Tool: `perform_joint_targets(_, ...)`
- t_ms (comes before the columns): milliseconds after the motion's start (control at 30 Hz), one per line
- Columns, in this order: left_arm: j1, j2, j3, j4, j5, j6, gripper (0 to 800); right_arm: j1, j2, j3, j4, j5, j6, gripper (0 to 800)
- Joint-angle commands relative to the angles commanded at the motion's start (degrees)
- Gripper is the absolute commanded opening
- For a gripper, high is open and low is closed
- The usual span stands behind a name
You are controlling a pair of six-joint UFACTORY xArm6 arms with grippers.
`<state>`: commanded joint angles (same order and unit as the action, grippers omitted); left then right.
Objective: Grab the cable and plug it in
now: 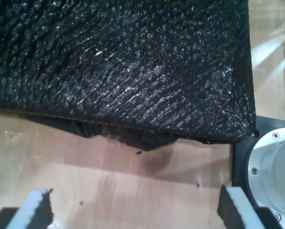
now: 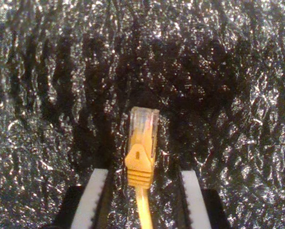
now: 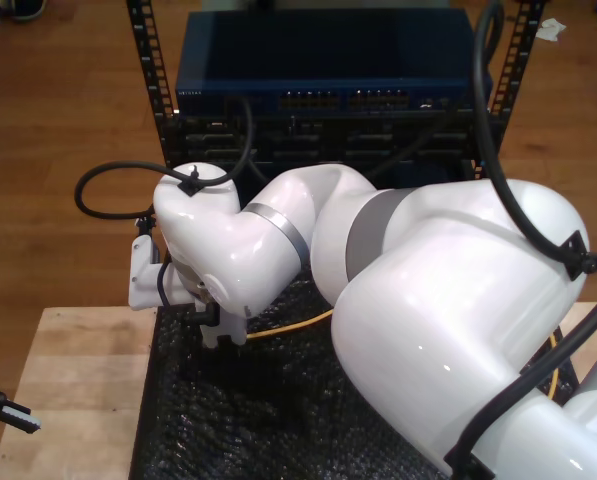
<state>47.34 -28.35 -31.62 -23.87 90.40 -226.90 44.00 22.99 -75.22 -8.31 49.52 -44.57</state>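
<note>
While both jaws stand spread, the cable (image 2: 142, 152) lies on black foam (image 3: 278, 420) over wood

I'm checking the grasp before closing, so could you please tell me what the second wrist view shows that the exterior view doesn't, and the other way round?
Second wrist view: the clear plug and its orange boot, lying between the open fingers of my second pincer and touching neither.
Exterior view: the network switch in the rack behind, the wooden table, and a white arm bent over the mat.
Both: the yellow-orange cable and the black textured mat.
</note>
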Motion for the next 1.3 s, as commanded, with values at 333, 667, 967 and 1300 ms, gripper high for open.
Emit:
perform_joint_targets(333,-0.09,0.0,0.0,0.0,0.0,0.0,800,0.0,0.0,0.09,-0.09,-0.09,0.0,113)
perform_joint_targets(667,-0.09,0.0,0.0,-0.09,0.35,0.0,800,0.0,-1.49,0.35,0.18,0.09,-0.7,7)
perform_joint_targets(967,-1.14,0.26,-0.62,-1.14,3.96,-0.09,800,-1.14,-7.74,0.79,0.88,2.55,-6.15,7)
perform_joint_targets(1300,-3.6,0.62,-2.02,-5.19,5.98,-1.58,800,-5.01,-18.55,8.0,4.92,5.1,-11.08,7)
